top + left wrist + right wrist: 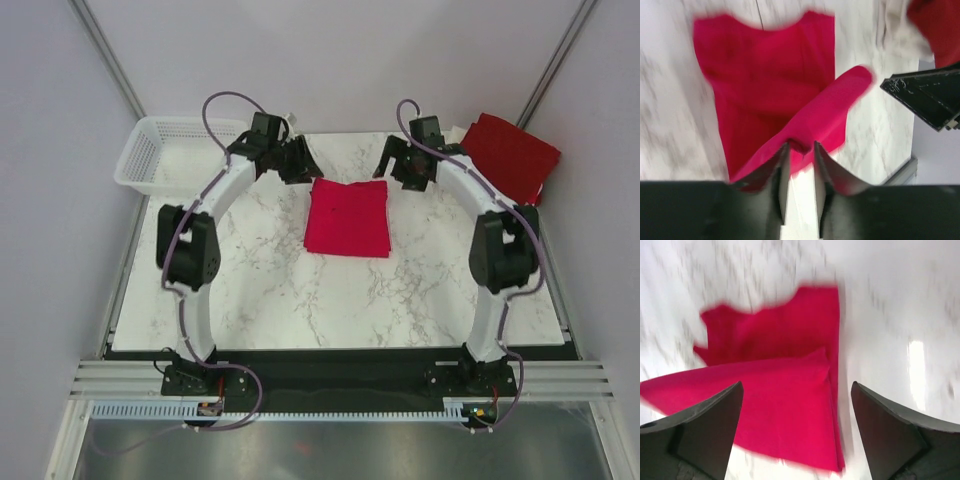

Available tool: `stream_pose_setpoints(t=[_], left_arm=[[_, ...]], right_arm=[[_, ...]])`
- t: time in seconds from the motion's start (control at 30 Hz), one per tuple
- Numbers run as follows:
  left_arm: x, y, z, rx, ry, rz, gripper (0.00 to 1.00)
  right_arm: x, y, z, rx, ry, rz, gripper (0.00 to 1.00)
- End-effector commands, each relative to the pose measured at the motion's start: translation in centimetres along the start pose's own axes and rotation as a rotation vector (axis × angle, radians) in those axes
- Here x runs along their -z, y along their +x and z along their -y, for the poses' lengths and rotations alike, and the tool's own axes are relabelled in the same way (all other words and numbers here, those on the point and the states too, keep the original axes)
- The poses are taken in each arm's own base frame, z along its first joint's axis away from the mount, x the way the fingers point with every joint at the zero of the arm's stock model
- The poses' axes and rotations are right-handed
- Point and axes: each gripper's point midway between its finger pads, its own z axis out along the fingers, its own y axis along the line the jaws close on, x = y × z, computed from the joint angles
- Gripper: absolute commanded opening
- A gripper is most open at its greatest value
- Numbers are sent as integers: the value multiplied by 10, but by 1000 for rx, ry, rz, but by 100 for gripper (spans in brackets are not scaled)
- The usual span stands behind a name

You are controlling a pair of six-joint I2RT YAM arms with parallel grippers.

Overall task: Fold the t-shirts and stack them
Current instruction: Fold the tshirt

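The marble table [300, 290] was taken as the reference, and the crimson t-shirt [348, 217] was seen lying on its far middle part, folded into a roughly square pad with its edges nearly parallel to the table's sides. The left gripper [801, 147] was held over the table's far half, at the shirt's far-left corner. In the left wrist view its jaws were about half open, and a raised flap of crimson cloth was seen running up to their tips. The jaws were opening, and no part of the shirt was caught between them. The right gripper [797, 387] was held above the table at the shirt's far-right corner. Its jaws were spread wide, nothing was gripped between them, and the folded layers were seen below them. A darker red t-shirt [510, 155] was found at the table's far-right corner, partly overhanging the edge, and a pale cloth [897, 35] was seen just beside it in the left wrist view. A white mesh basket [135, 165] was set at the table's far-left corner, well apart from the crimson shirt. Both arms were arched inward from their bases at the table's near edge.
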Motion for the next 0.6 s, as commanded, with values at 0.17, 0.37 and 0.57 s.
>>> stream_pose_setpoints(t=[0.17,0.37,0.57], left_arm=[[-74,-48,-28,20,88,-147,100],[-8,-33,-5,-86,3,-91,100],[50,17,0,-153,-53,-95,100]], right_arm=[[-38,-42,18,-55,52,34,98],[0,28,24,-36,-114,40,98],[-22,54,17,-26,-230,-16,98]])
